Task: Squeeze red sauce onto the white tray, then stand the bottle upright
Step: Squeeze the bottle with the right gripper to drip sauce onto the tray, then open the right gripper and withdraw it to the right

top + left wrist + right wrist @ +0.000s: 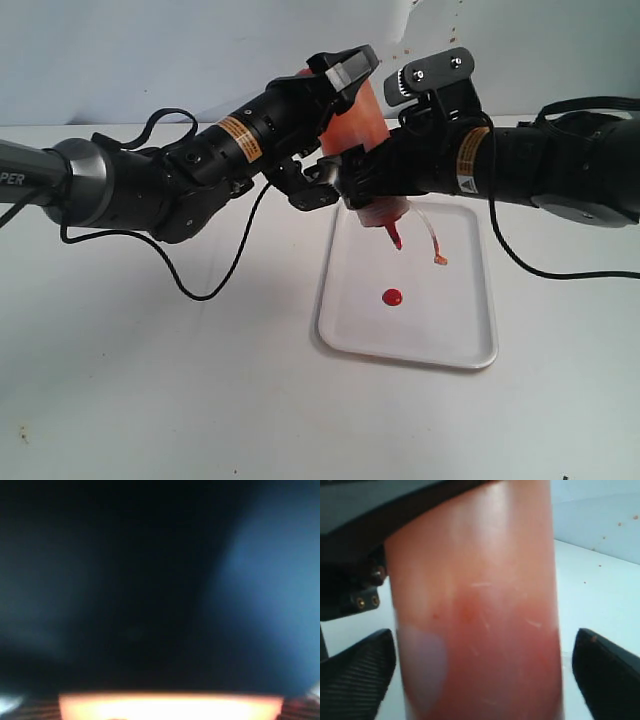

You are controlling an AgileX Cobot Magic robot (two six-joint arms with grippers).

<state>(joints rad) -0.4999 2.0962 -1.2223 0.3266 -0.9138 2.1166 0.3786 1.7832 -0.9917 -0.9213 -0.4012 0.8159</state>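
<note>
Left fingers (pixel 345 68) clamped on bottle (pixel 355 125), held inverted, tilted, nozzle (pixel 394 236) down above white tray (pixel 350 335). Right fingers (pixel 607 675) flank bottle, spread; we see gap on one side. Clear strap (pixel 432 235) hangs beside nozzle. Red sauce (pixel 392 297) blob on tray, below nozzle. We note left wrist view blurred. Tray on white surface (pixel 150 400).

My left wrist view is dark blur, one orange strip (pixel 170 707) at its edge. Outside, my left arm (pixel 130 185) runs off at 9 o'clock, my right arm (pixel 560 165) at 3; both hide the bottle (pixel 355 120)'s middle. My right wrist view cuts its ends off.
</note>
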